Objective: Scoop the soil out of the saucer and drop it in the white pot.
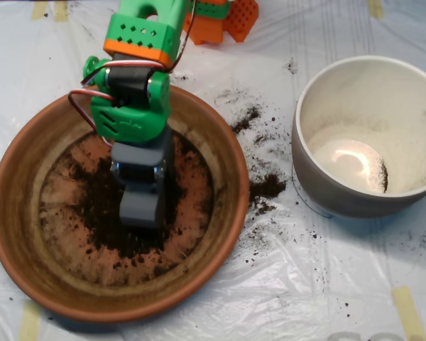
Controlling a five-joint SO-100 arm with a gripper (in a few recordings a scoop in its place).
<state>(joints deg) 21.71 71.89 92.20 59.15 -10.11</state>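
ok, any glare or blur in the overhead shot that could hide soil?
Overhead view: a blown-out glare spot on the floor of the round off-white ceramic pot washes out detail there; the whole frame is slightly soft; the grey clamshell scoop hides part of the dark crumbly soil in the large shallow terracotta saucer.

1. A hobby or lab-style robot workbench is showing here, set up for a messy potting test.
2. A clear plastic sheet (220, 298) is covering the white table, with strips of tape (407, 311) holding it down.
3. A green and orange 3D-printed robot arm (138, 64) is reaching over a terracotta saucer (14, 213).
4. Loose soil (266, 188) is lying scattered on the sheet beside a white pot (326, 192).
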